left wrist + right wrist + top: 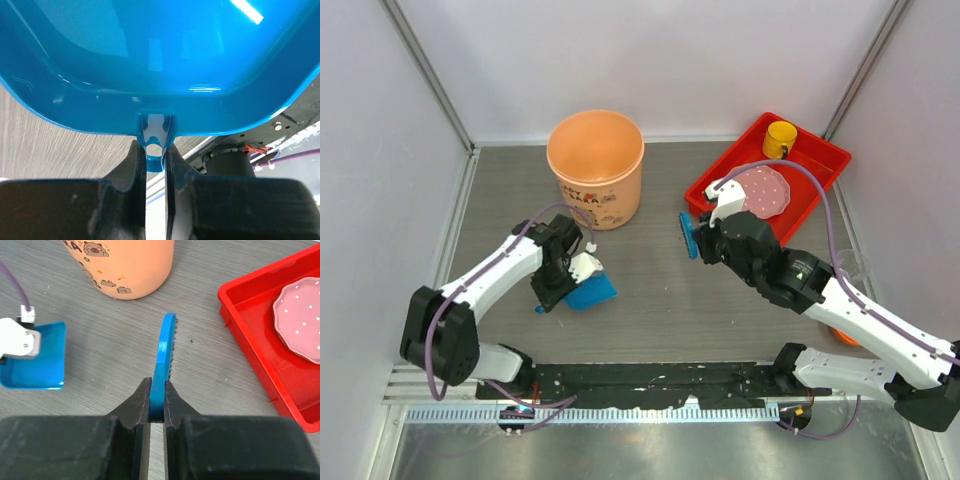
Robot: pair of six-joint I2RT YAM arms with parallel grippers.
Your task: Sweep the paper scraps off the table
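Left gripper [558, 287] [156, 150]: fingers nearly pressed together, pinching the small handle tab of a blue plastic dustpan [592, 291] [160, 65]. The pan's mouth points right, toward the table's middle. Cannot tell whether its lip touches the surface.

Right gripper [705, 241] [157, 386]: fingers drawn close, pinching the thin back of a blue brush with dark bristles [689, 236] [167, 340]. The brush stands on edge ahead of the fingers, bristles to the right in the wrist view. It sits between the bucket and the tray, well apart from the dustpan.

Containers:
- Tall orange plastic bucket with cartoon print [605, 200] [130, 265], upright at the far centre-left. The visible inside shows plain orange wall and floor.
- Red rectangular plastic tray [825, 160] [250, 315], far right corner, set at an angle. It holds a pink white-dotted plate [767, 190] [300, 320] and a yellow mug [780, 138] at its far end.

Paper scraps: cannot be made out in any view. The dark wood-grain table [660, 300] [115, 340] lies flat between the two tools.
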